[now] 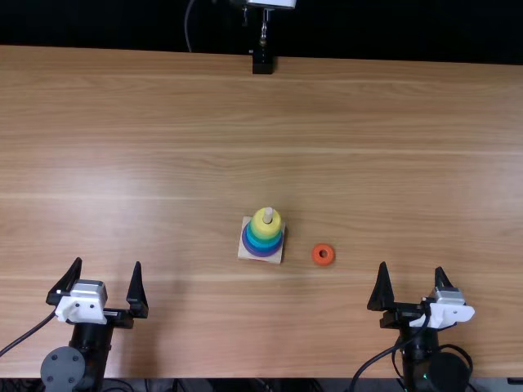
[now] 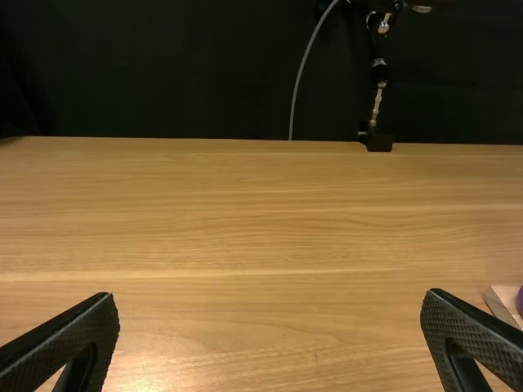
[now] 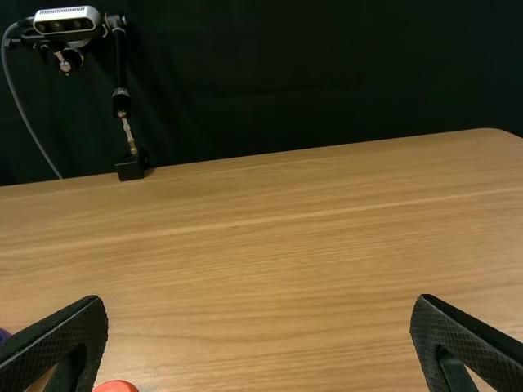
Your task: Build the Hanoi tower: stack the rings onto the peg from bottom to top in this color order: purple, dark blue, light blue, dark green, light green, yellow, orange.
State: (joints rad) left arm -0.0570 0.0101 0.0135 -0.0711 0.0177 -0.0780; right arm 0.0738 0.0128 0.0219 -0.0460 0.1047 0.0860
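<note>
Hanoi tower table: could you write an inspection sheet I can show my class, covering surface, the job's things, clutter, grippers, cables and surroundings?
Surface: light brown wooden table, visible grain.
Job's things: square base with peg; stack runs from purple ring at the bottom, through blues and green, to yellow ring on top; orange ring lies flat, apart, right of the base in the top view.
Clutter: nothing seen.
Grippers: left gripper and right gripper open, holding nothing.
Cables: black cable at left arm; another at right.
Surroundings: black backdrop, camera on a stand.
</note>
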